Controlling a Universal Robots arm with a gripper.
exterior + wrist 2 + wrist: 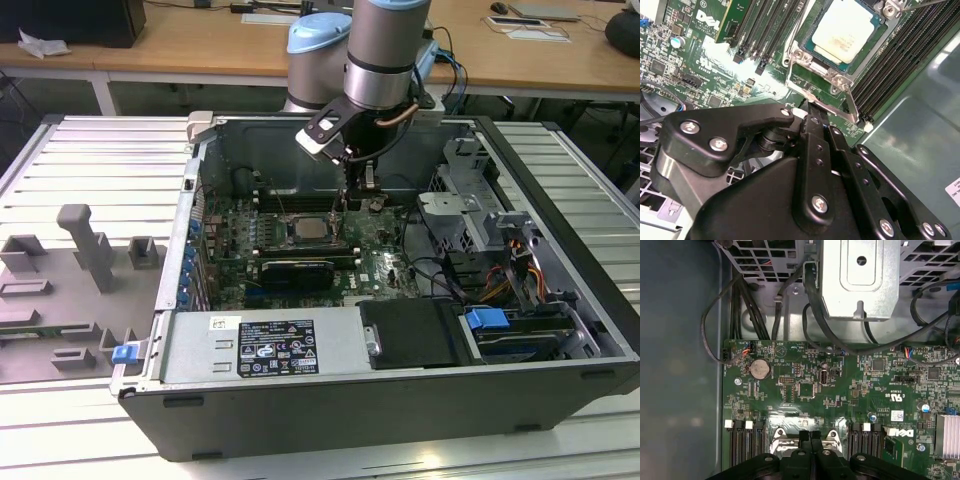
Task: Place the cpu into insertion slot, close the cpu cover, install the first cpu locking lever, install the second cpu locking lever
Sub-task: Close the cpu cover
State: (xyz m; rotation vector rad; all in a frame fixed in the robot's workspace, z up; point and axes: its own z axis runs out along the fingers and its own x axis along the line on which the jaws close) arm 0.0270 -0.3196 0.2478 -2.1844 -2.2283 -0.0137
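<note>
Pale silvery cpu (844, 29), green circuit board (790, 405), black pincer (811, 107), pale grey ribbed table (90, 150), blue latch (488, 320)

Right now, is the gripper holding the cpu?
No: in the second wrist view the cpu lies in the insertion slot, apart from the gripper.

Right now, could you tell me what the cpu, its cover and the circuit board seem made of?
The cpu: pale matte metal top, dull sheen. The cpu cover: bright bare metal, probably steel, glinting edges. The circuit board: green lacquered laminate, likely fibreglass.

cpu (846, 29) in insertion slot (815, 61) — between memory slots (895, 60)
</note>
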